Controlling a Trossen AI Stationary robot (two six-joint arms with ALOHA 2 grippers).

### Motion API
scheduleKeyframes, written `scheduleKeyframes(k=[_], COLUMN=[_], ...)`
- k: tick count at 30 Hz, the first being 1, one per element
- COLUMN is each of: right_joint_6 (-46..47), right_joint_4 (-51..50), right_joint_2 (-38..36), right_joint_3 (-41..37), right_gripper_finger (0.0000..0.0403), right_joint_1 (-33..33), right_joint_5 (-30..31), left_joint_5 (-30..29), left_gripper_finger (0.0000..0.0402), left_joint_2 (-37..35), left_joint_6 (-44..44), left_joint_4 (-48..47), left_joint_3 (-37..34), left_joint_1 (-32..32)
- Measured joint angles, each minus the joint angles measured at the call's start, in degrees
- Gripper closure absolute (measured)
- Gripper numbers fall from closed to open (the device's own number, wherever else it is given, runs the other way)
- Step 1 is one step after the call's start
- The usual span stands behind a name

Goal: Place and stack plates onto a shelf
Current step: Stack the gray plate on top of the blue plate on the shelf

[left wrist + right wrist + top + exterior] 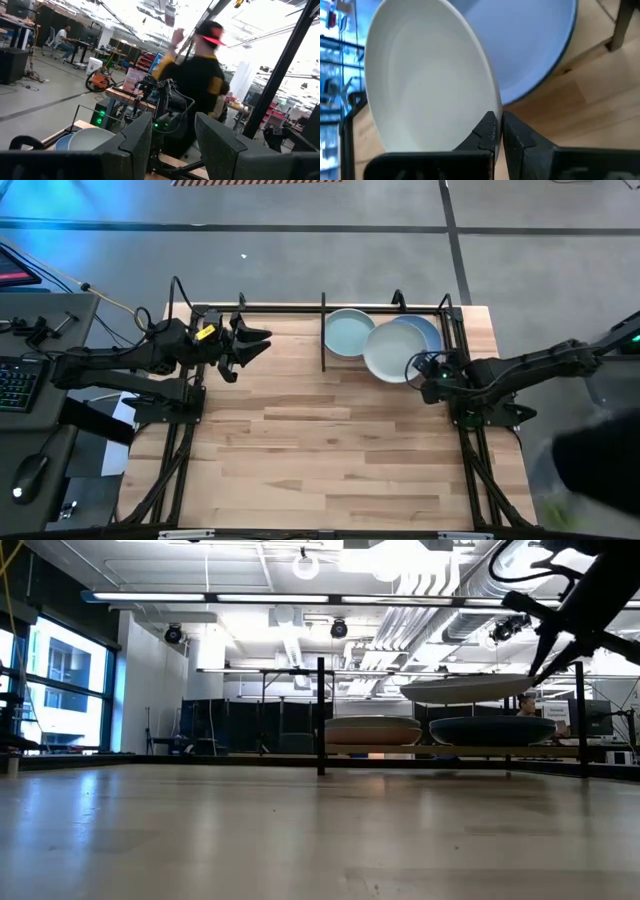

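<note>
Right gripper [428,372] is over the shelf [322,330] at the table's [330,450] far right, fingers [485,132] pinched tight on the rim of a white plate [390,352]. That plate is carried in the air: in the low view it hangs above the plates already resting on the shelf floor. From above it overlaps a blue plate [428,330] beneath it on the right, and its edge reaches over a pale mint plate [346,333] lying to the left in the same bay. The right wrist view shows the white plate tilted, with the blue one behind it. Left gripper [252,340] waits at the table's far left, near the shelf's left end, jaws apart and holding nothing. A person in a dark top [195,80] stands beyond the table in the left wrist view.
</note>
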Motion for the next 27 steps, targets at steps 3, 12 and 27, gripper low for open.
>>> scheduleKeyframes(k=[3, 12, 27], right_joint_6=[0.1, 0.0, -1.5], right_joint_4=[0.0, -3.2, -5.5], right_joint_2=[0.1, 0.2, 0.2], right_joint_3=[0.0, 0.0, 0.0], right_gripper_finger=[0.0403, 0.0403, 0.0403], right_joint_1=[-2.3, -10.0, -15.5], right_joint_5=[0.3, 1.4, 1.3], left_joint_5=[0.0, 0.0, 0.0], left_gripper_finger=[0.0259, 0.0259, 0.0259], left_joint_2=[0.0, 0.0, 0.0], left_joint_6=[0.0, 0.0, -0.4], left_joint_4=[0.0, 0.0, 0.0], left_joint_3=[0.0, 0.0, 0.0], left_joint_1=[0.0, 0.0, 0.0])
